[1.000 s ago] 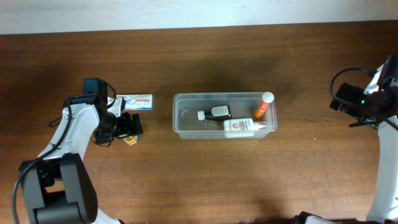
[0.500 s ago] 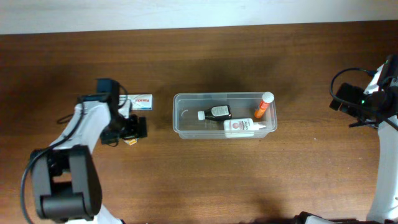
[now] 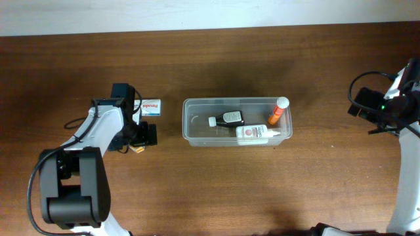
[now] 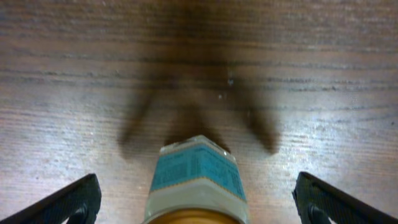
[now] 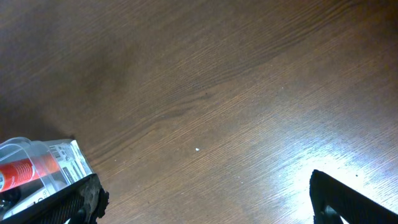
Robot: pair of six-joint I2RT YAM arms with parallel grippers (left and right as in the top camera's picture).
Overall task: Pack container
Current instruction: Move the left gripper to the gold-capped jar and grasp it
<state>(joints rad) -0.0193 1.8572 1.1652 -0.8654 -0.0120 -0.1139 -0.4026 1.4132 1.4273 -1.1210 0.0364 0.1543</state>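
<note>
The container point(image 3: 188, 128) is a clear shallow tub at the table's middle. It holds a dark bottle point(image 3: 230, 118), a white bottle point(image 3: 260, 133) and an orange tube point(image 3: 278, 112). My left gripper point(image 3: 145, 135) is open, left of the container. Its fingers point(image 4: 196, 202) stand wide apart on either side of a small amber bottle with a teal label point(image 4: 196, 167) and do not touch it. My right gripper point(image 3: 359, 110) is open and empty over bare wood point(image 5: 205, 199) at the far right. The container's corner with the orange tube point(image 5: 37, 168) shows at the left edge of the right wrist view.
A white box with red lettering point(image 3: 150, 107) lies on the table just behind my left gripper, left of the container. The table is dark brown wood, with a pale wall along its far edge.
My left arm has lowered and turned its gripper slightly, staying over the small amber bottle. The right arm and the container's contents have not moved.
</note>
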